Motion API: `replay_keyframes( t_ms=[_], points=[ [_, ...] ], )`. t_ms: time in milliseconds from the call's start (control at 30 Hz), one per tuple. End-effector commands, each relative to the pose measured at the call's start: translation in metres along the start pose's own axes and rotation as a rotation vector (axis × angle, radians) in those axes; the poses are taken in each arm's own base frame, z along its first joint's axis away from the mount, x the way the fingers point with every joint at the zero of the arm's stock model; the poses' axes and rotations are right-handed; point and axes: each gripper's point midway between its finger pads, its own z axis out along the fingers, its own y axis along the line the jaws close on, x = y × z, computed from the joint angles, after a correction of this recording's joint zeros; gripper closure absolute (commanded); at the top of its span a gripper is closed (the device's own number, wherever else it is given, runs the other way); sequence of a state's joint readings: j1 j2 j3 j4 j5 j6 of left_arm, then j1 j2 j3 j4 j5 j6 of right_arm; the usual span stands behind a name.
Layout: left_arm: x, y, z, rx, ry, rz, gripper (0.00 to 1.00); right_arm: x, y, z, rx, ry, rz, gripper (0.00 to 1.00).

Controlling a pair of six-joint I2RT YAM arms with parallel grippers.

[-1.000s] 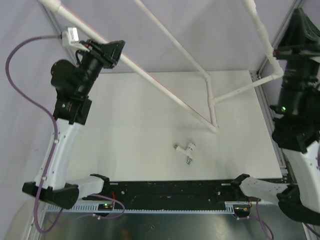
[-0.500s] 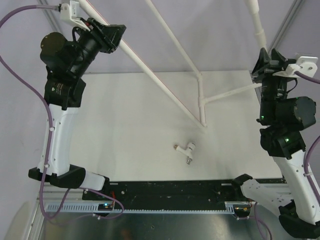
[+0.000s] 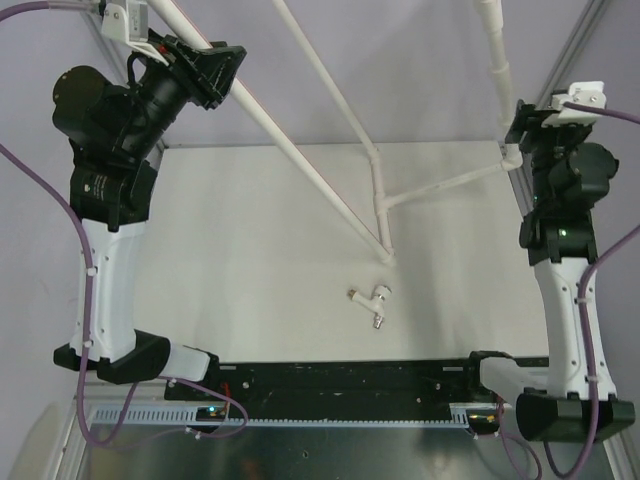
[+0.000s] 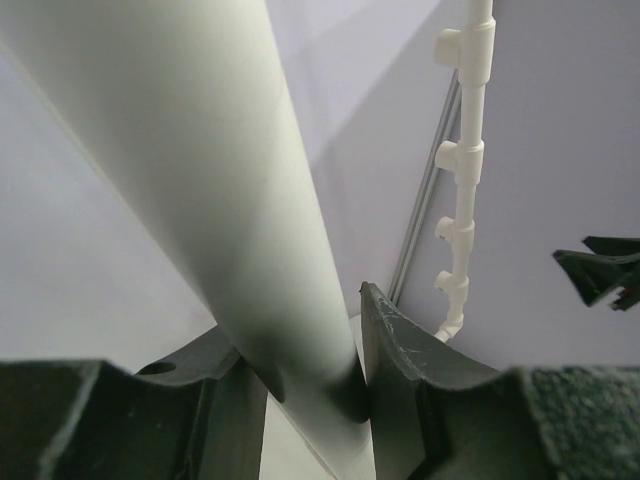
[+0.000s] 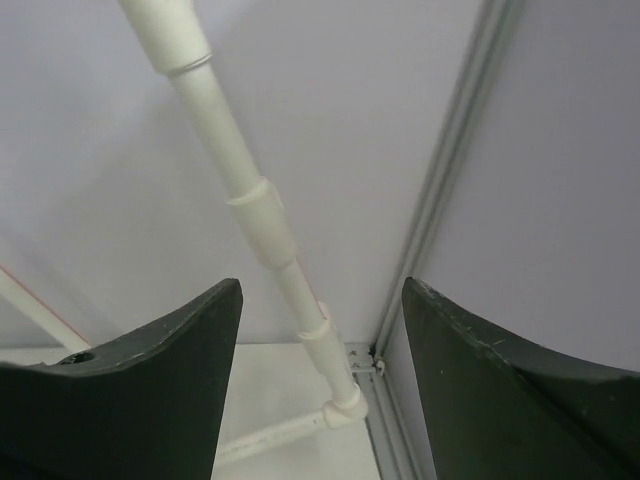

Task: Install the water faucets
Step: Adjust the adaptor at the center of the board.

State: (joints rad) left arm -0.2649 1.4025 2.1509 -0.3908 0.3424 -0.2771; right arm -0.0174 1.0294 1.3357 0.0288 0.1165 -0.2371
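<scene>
Left gripper (image 3: 222,72) clamped the slanted pipe (image 4: 200,150) far left; right gripper (image 5: 322,290) gaped empty far right; faucet (image 3: 373,301) lay near centre.

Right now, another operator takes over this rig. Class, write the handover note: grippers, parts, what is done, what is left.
Left gripper: shut on the long sloping pipe of the pipe frame.
Right gripper: open, empty, by the frame's right upright.
Water faucet: one, lying loose on the table, front centre.
Done: no faucet shows as fitted.
Left: pick it up and screw it into a tee socket.
</scene>
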Motion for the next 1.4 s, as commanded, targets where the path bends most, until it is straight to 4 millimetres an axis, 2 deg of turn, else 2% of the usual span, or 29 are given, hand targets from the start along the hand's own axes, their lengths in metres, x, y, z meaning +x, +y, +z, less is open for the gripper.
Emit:
replay_keyframes(
  t_ms=[0,100,233,333,600,733,833,900,967,1000,1033,1067,1133,1200,1267,1300,1333,1367],
  points=[
    [-0.042,-0.014,-0.016,0.080,-0.105,0.319,1.00,0.000,0.033,0.031,-0.189,-0.101,-0.040,0.29],
    [-0.039,-0.014,-0.015,0.089,-0.096,0.317,1.00,0.013,0.046,0.053,-0.266,-0.138,-0.065,0.29],
    [-0.035,-0.015,-0.013,0.104,-0.083,0.309,1.00,0.028,0.055,0.079,-0.313,-0.182,-0.054,0.30],
    [-0.034,-0.017,-0.013,0.117,-0.075,0.310,1.00,0.039,0.055,0.098,-0.300,-0.190,-0.070,0.31],
    [-0.033,-0.021,-0.014,0.136,-0.067,0.316,1.00,0.088,0.060,0.147,-0.294,-0.125,-0.195,0.31],
    [-0.030,-0.021,-0.016,0.142,-0.054,0.318,1.00,0.114,0.050,0.169,-0.238,-0.093,-0.295,0.32],
    [-0.028,-0.022,-0.017,0.158,-0.047,0.314,1.00,0.125,0.042,0.183,-0.199,-0.088,-0.305,0.33],
    [-0.027,-0.021,-0.017,0.160,-0.043,0.314,1.00,0.140,0.044,0.190,-0.207,-0.060,-0.296,0.42],
    [-0.026,-0.018,-0.016,0.154,-0.038,0.316,1.00,0.154,0.048,0.192,-0.221,-0.030,-0.282,0.59],
    [-0.025,-0.015,-0.015,0.147,-0.035,0.316,1.00,0.153,0.045,0.191,-0.199,-0.038,-0.269,0.80],
    [-0.025,-0.012,-0.015,0.137,-0.034,0.316,1.00,0.159,0.044,0.188,-0.178,-0.033,-0.240,0.90],
    [-0.023,-0.008,-0.013,0.124,-0.031,0.316,1.00,0.156,0.040,0.185,-0.150,-0.045,-0.210,0.95],
    [-0.022,0.003,-0.009,0.077,-0.027,0.317,1.00,0.164,0.034,0.172,-0.116,-0.023,-0.158,0.99],
    [-0.019,0.013,-0.003,0.038,-0.023,0.310,1.00,0.159,0.027,0.157,-0.085,-0.016,-0.115,1.00],
    [-0.015,0.020,0.004,0.023,-0.016,0.293,1.00,0.167,0.020,0.139,-0.050,0.017,-0.074,1.00],
    [-0.015,0.023,0.007,0.014,-0.016,0.280,1.00,0.164,0.013,0.130,-0.018,0.019,-0.052,1.00],
    [-0.015,0.025,0.010,0.007,-0.017,0.271,1.00,0.171,0.008,0.121,0.013,0.052,-0.023,1.00],
    [-0.015,0.027,0.013,0.000,-0.018,0.262,1.00,0.168,0.003,0.112,0.041,0.062,0.000,1.00]
  ],
)
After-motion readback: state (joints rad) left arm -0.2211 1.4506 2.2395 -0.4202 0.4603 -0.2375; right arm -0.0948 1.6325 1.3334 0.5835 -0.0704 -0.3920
